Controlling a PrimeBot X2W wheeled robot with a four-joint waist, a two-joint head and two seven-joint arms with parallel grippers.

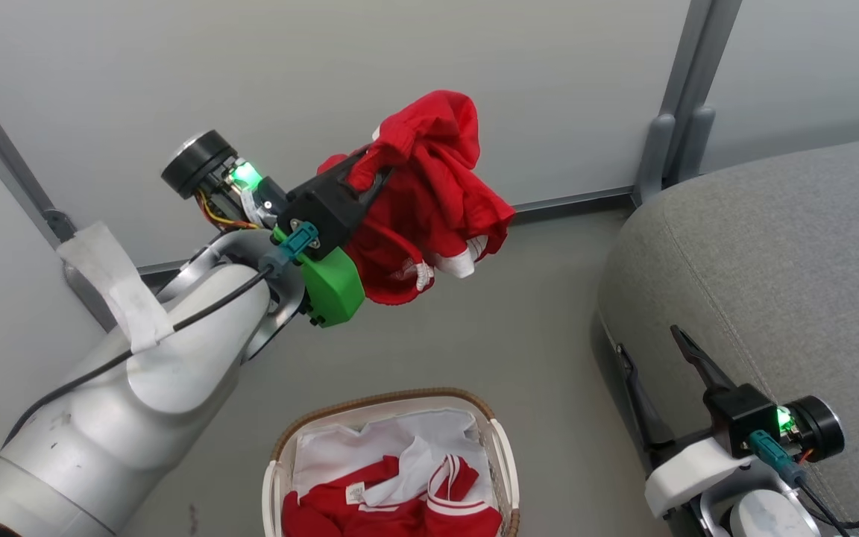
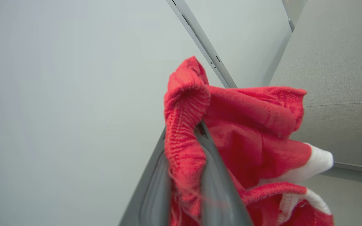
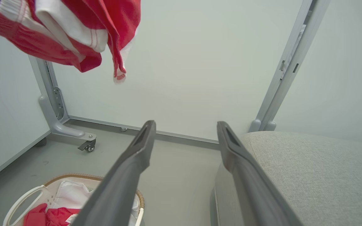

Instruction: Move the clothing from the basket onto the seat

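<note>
Your left claw (image 1: pixel 373 168) is raised high and nearly closed, pinching a bright red soft garment with white trim (image 1: pixel 437 198). The garment hangs bunched in the air, up and to the left of the large grey woven-fabric seat cushion (image 1: pixel 772 253). Your right claw (image 1: pixel 653 350) has its fingers wide apart and holds nothing, low beside the seat's front edge, while more red-and-white clothing (image 1: pixel 400 511) lies in the oval white basket with a brown woven rim (image 1: pixel 392 394) on the grey floor (image 1: pixel 534 335)

Bottom edge cuts off the basket (image 1: pixel 392 395)
</note>
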